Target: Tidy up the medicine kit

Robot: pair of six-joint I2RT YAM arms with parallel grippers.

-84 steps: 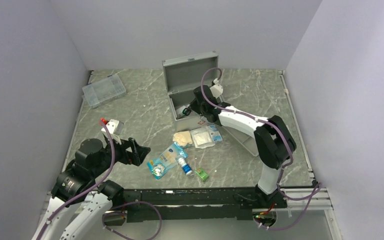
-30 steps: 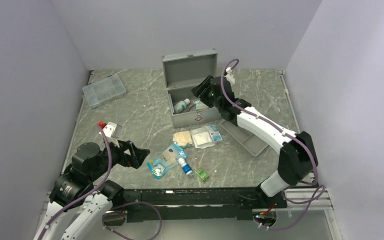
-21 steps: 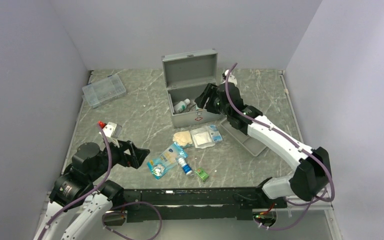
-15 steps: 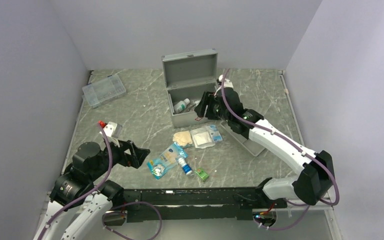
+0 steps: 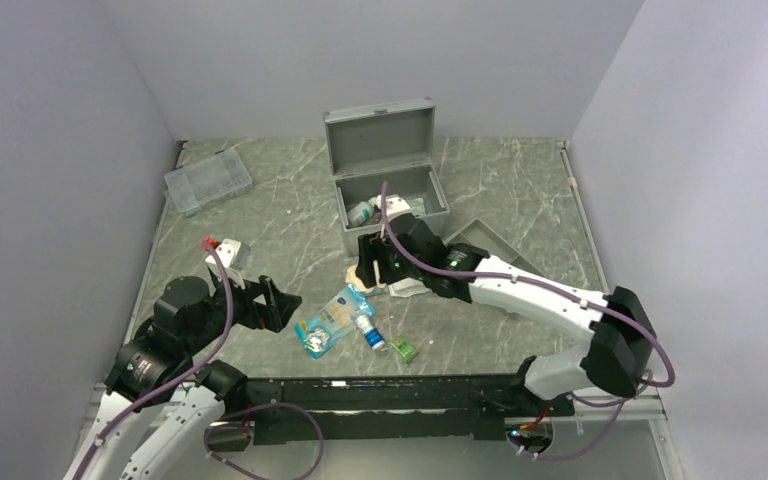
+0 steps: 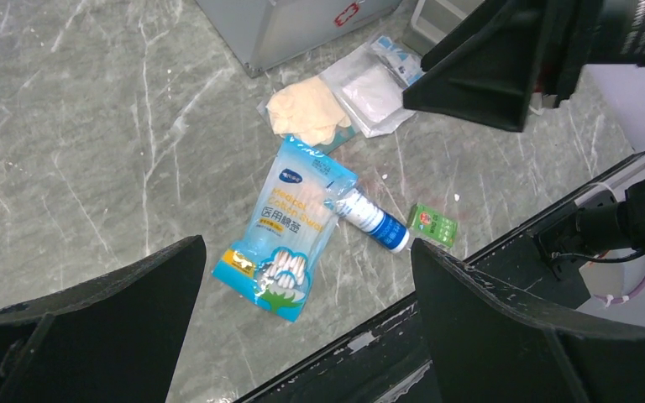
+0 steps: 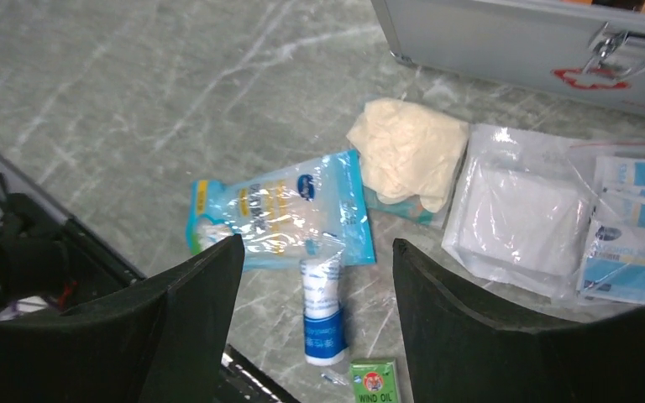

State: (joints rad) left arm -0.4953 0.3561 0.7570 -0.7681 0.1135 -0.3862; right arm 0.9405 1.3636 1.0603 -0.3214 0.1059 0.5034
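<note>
The medicine kit (image 5: 385, 190) is a silver-grey metal case at the back with its lid up; a small white bottle (image 5: 360, 211) lies inside. Its latched front wall (image 7: 512, 34) shows in the right wrist view. In front of it lie cream gloves (image 7: 407, 151), a clear gauze packet (image 7: 521, 214), blue sachets (image 7: 630, 227), a cotton swab bag (image 7: 277, 214), a blue-and-white tube (image 7: 322, 306) and a green box (image 7: 372, 379). My right gripper (image 7: 317, 252) hangs open above the swab bag and tube, holding nothing. My left gripper (image 6: 305, 252) stands wide open to the left of the swab bag (image 6: 290, 222), empty.
A clear plastic compartment box (image 5: 207, 180) sits at the back left. A shallow grey divided tray (image 5: 485, 245) lies right of the kit, partly under my right arm. Walls close in the table on three sides; a black rail (image 5: 390, 390) runs along the near edge.
My right arm has swung out of the kit and come up and toward the near side, over the loose items, its jaws widening. The left arm has barely moved.
</note>
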